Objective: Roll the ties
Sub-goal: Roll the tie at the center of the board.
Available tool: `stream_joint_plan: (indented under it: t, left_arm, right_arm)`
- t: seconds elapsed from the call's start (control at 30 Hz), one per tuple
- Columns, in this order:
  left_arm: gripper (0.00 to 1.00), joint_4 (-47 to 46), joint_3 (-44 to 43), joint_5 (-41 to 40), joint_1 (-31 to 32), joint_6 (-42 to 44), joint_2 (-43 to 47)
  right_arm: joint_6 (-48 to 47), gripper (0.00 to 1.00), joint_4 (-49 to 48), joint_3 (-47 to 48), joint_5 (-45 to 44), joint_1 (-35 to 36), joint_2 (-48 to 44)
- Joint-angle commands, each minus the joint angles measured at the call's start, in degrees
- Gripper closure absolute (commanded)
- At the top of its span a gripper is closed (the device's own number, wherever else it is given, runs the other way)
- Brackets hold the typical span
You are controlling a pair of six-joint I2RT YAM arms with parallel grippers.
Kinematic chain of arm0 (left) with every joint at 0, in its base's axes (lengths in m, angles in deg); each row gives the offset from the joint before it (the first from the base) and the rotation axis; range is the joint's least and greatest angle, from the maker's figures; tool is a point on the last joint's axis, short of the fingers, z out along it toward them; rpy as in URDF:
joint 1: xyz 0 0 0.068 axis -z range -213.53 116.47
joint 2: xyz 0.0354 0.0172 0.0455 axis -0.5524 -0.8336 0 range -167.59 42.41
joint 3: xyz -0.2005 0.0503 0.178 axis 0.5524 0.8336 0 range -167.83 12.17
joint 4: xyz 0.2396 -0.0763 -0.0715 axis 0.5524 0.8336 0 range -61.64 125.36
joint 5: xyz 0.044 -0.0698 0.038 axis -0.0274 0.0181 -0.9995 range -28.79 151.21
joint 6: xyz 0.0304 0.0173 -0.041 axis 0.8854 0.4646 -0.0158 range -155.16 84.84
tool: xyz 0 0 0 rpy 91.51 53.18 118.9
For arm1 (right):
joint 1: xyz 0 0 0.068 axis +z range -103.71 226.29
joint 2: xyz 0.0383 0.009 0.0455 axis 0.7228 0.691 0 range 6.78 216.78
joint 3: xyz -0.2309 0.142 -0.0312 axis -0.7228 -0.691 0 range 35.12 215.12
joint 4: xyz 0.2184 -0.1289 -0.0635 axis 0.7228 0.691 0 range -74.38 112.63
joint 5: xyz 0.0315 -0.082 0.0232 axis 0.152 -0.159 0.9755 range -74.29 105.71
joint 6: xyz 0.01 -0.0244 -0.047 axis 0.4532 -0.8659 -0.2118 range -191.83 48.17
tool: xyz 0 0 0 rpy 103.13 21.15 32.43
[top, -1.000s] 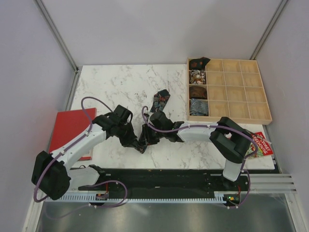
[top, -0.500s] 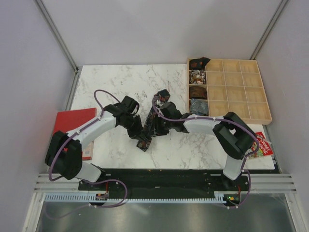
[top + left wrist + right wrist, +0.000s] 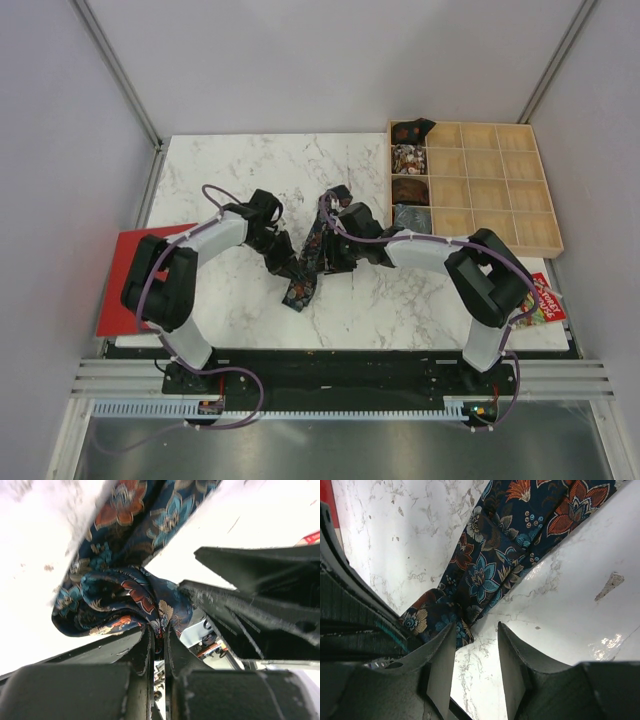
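Observation:
A dark floral tie [image 3: 300,290] lies slanting across the marble table [image 3: 230,170], from near the tray down toward the front. My left gripper [image 3: 283,262] is shut on a loosely rolled bunch of it [image 3: 120,600], the fabric pinched between the fingertips [image 3: 159,630]. My right gripper [image 3: 332,255] sits just right of the strip with its jaws open. In the right wrist view the tie [image 3: 505,555] runs diagonally above the gripper [image 3: 476,630]. The left finger [image 3: 445,645] rests against the tie's folded end, and bare marble shows between the fingers.
A wooden compartment tray [image 3: 500,190] stands at the back right, with rolled ties [image 3: 410,190] in its left column. A flat red booklet [image 3: 125,280] lies at the left edge, and a colourful booklet [image 3: 540,300] at the front right.
Both arms have moved away from the front edge toward the table's middle. The right gripper's jaws have spread apart. The tie now lies more stretched out, its lower end free.

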Motion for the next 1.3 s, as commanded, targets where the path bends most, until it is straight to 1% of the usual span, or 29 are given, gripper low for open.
stream_joint_plan:
  t: [0.0, 0.17, 0.23, 0.37, 0.4, 0.47, 0.5, 0.6, 0.77, 0.87, 0.97, 1.0, 1.07, 1.1, 1.13, 1.17, 1.2, 1.27]
  left_arm:
    - [0.98, -1.0, -3.1, 2.4, -1.6, 3.8, -2.4]
    - [0.98, -0.6, -4.7, 1.8, -3.4, 5.3, -6.0]
    - [0.96, -0.5, -5.5, 1.7, -4.0, 5.7, -7.1]
    - [0.85, -0.5, -7.1, 2.4, -4.4, 6.2, -8.2]
    - [0.79, -0.5, -7.3, 3.1, -4.4, 6.3, -8.3]
    - [0.71, -0.4, -7.8, 3.6, -4.4, 6.2, -7.9]
    - [0.64, -0.3, -7.9, 3.6, -4.4, 6.1, -7.6]
    - [0.57, 0.3, -8.4, 3.8, -4.4, 5.7, -6.3]
    - [0.54, 2.4, -9.6, 4.2, -4.4, 6.6, -4.5]
    - [0.50, 4.6, -10.2, 0.1, -4.9, 7.0, -2.8]
    - [0.50, 6.0, -10.9, -2.4, -5.9, 7.8, -0.9]
    - [0.50, 6.7, -11.4, -4.5, -6.0, 8.3, -0.7]
    - [0.50, 8.8, -13.0, -6.9, -6.2, 9.4, -0.2]
    - [0.50, 9.6, -13.6, -9.7, -6.3, 10.0, 0.0]
    - [0.50, 10.1, -14.3, -11.3, -6.3, 10.5, 0.1]
    - [0.51, 10.3, -14.6, -13.0, -6.3, 11.4, 0.5]
    - [0.56, 10.4, -14.7, -16.9, -6.5, 11.9, 0.7]
    - [0.61, 9.7, -14.4, -20.7, -6.5, 13.1, 0.4]
  right_arm:
    - [-1.5, 0.53, -0.1, 0.3, -0.4, -0.5, -1.3]
    - [-1.5, 0.52, 0.0, -0.6, -0.6, -0.8, -1.8]
    - [-1.5, 0.52, 0.1, -1.4, -1.1, -0.8, -2.2]
    - [-1.7, 0.51, 1.2, -2.7, -2.2, -0.8, -3.8]
    - [-1.9, 0.51, 1.5, -3.0, -2.5, -0.7, -4.2]
    - [-2.4, 0.50, 2.6, -3.4, -3.4, -0.7, -5.2]
    - [-2.6, 0.50, 2.9, -3.6, -3.6, -0.7, -5.5]
    - [-3.0, 0.50, 3.8, -4.2, -4.3, -0.3, -6.8]
    - [-3.7, 0.49, 5.7, -4.8, -6.4, 1.0, -8.7]
    - [-4.5, 0.49, 7.7, -4.2, -9.6, 2.7, -9.5]
    - [-5.4, 0.48, 9.6, -3.5, -12.8, 4.9, -9.8]
    - [-5.8, 0.48, 10.1, -3.1, -13.5, 5.6, -9.9]
    - [-6.5, 0.46, 11.2, -2.8, -15.7, 7.1, -10.0]
    - [-6.7, 0.45, 11.3, -2.7, -16.4, 7.7, -9.9]
    - [-7.9, 0.42, 11.6, -2.6, -17.1, 8.7, -10.1]
    - [-8.7, 0.41, 12.1, -2.4, -17.6, 9.3, -10.2]
    - [-9.6, 0.39, 12.5, -2.0, -18.2, 9.7, -10.2]
    - [-12.2, 0.36, 13.8, -1.2, -18.8, 10.5, -9.7]
